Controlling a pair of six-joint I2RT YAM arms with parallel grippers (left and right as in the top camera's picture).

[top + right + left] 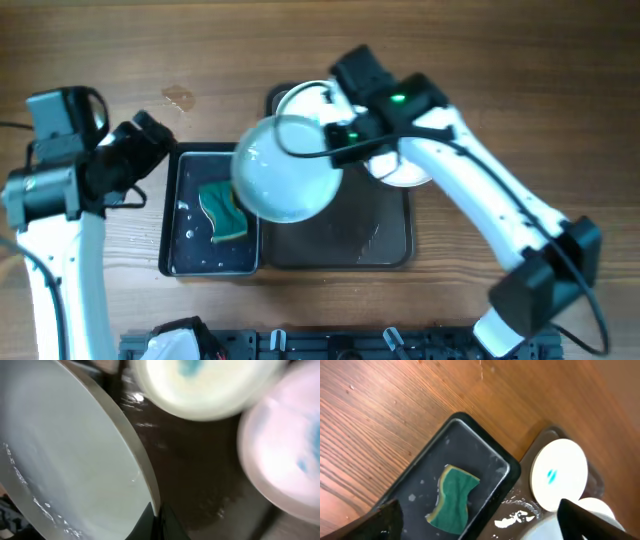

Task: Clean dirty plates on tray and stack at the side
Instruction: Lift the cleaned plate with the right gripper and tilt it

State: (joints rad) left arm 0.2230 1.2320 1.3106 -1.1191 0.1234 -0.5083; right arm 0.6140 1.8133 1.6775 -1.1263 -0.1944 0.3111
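**Item: plate-cleaning task, one plate in hand, early to middle stage.**

- **Right gripper** [333, 138]: closed on the rim of the held plate [285, 170]. The plate was lifted and tilted above the join between the black water basin [170, 225] and the tray [350, 248].
- **Held plate:** its visible face was plain white with water beads and showed no smear, so it was judged wiped or nearly wiped.
- **Left gripper** [152, 138]: fingers spread wide and empty, poised over the basin's outer end.
- **Green sponge** [225, 210]: lay loose in the basin with nothing gripping it.
- **Second plate** [300, 100] and **third plate** [405, 172]: both lay flat on the tray.
- **Stack:** none was visible at the side.
- **Judged left to do:** set the held plate aside, then wipe and stack the other two.

**Differences between views**

- **Overhead:** gave the whole layout, but the arm and the held plate covered the centres of the two tray plates.
- **Left wrist:** showed a teal smear on one tray plate and wet patches on the tray, and made the open fingers clear.
- **Right wrist:** was blurred, but it showed blue marks on both tray plates and the pinch on the rim.
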